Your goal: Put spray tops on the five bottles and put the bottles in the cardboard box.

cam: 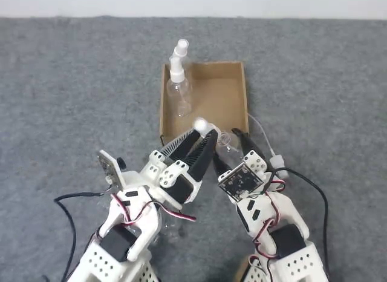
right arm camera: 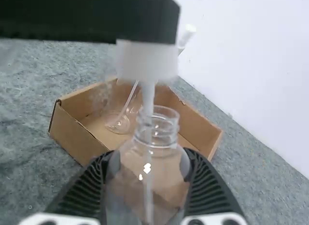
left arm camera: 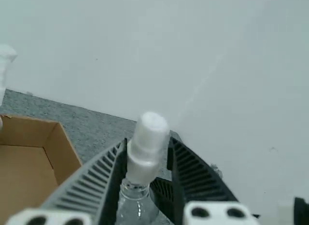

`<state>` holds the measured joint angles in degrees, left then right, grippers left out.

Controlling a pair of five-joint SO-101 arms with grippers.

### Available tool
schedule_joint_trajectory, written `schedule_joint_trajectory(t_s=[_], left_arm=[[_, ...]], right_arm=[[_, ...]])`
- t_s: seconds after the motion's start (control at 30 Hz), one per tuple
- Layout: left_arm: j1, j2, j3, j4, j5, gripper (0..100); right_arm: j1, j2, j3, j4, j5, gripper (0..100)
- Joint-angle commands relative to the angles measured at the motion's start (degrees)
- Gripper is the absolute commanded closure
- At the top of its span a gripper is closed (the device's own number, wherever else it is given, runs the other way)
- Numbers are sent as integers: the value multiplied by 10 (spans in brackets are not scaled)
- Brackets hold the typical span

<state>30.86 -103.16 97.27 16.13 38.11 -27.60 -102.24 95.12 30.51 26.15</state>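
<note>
While the left gripper (left arm camera: 147, 143) clamped the white spray top (right arm camera: 146, 61), the right gripper (right arm camera: 150, 160) gripped a clear uncapped bottle (right arm camera: 153, 138) just beside the near edge of the cardboard box (cam: 233, 106), around the centre of the table (cam: 72, 82). The dip tube (right arm camera: 147, 97) entered the bottle's open mouth. One capped bottle (cam: 179, 91) stood in the box's far-left corner.

We find no lettering, number, label or sign we can read: not on the open brown cardboard box (cam: 245, 94), the clear plastic bottle with a white spray top (cam: 179, 95) standing in it, or the grey carpeted table (cam: 72, 82).
</note>
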Motion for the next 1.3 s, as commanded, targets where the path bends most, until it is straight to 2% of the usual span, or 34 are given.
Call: schedule_joint_trajectory(t_s=[0.0, 0.7, 1.07, 1.27], left_arm=[[3, -13, -7, 1, -6, 869], [-4, -13, -32, 1, -6, 870], [-74, -14, -44, -2, -4, 870], [-90, -14, -41, -2, -4, 870]], right_arm=[[-2, -17, 13, 0, 3, 991], [-2, -17, 13, 0, 3, 991], [-1, -17, 13, 0, 4, 991], [-1, -18, 12, -1, 4, 991]])
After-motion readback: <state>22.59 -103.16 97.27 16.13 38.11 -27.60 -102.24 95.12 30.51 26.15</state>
